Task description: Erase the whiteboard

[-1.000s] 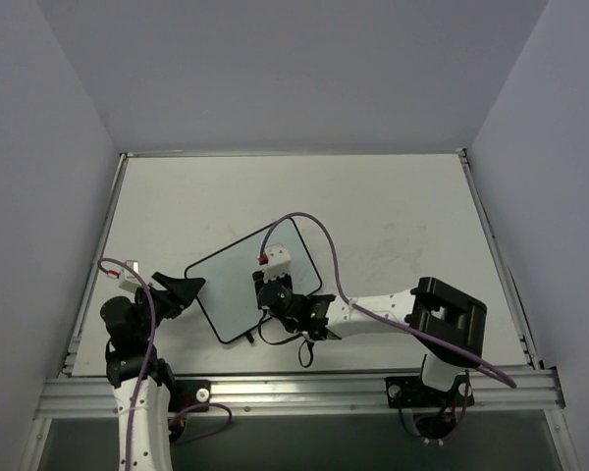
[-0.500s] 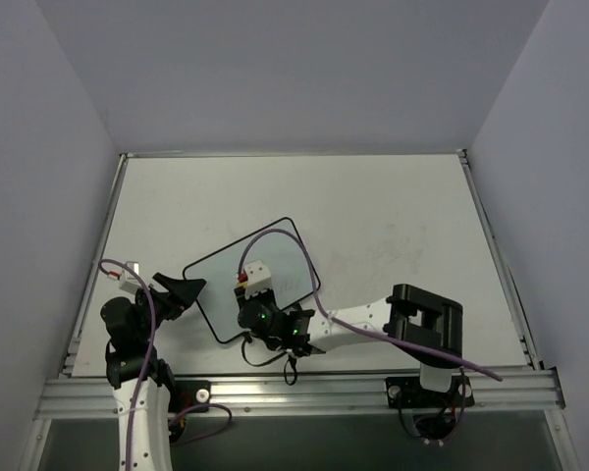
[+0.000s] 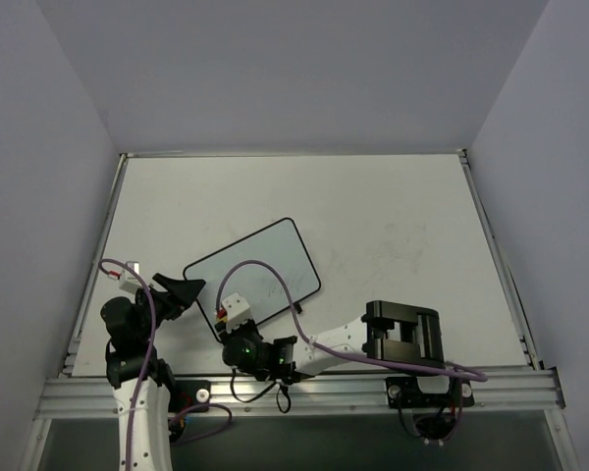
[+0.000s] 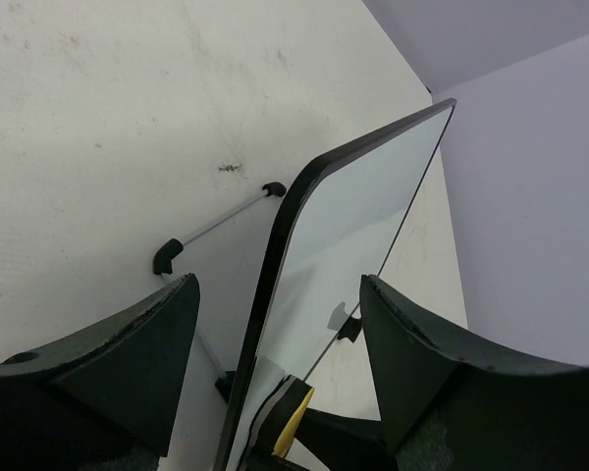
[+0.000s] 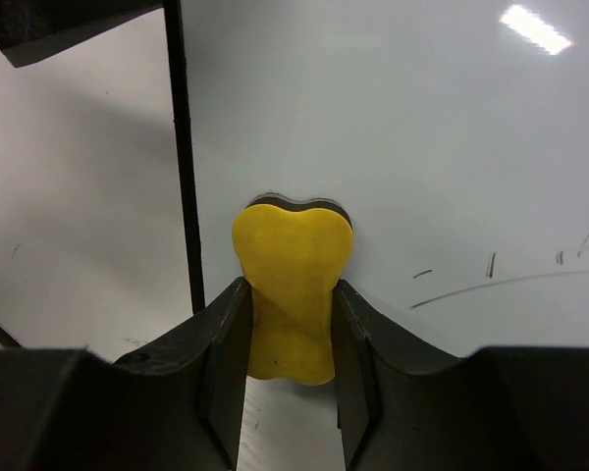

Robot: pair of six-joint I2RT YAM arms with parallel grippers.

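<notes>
The whiteboard (image 3: 260,260) sits skewed on the left half of the table (image 3: 402,216), raised on its black feet (image 4: 165,257). The right gripper (image 5: 291,294) is clamped on a yellow sponge (image 5: 293,245), which presses against the board just beside its black frame. Faint grey strokes (image 5: 491,280) lie near the sponge. The left gripper (image 4: 275,289) is spread wide. The board's edge sits between its fingers and seems to touch neither.

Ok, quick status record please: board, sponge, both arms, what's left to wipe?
whiteboard: lying at an angle, in front of the left arm
sponge: yellow, pressed on whiteboard near its edge
right fingers: shut on sponge
left fingers: open, straddling whiteboard's edge; contact unclear
pen strokes: faint, unwiped, beside sponge
</notes>
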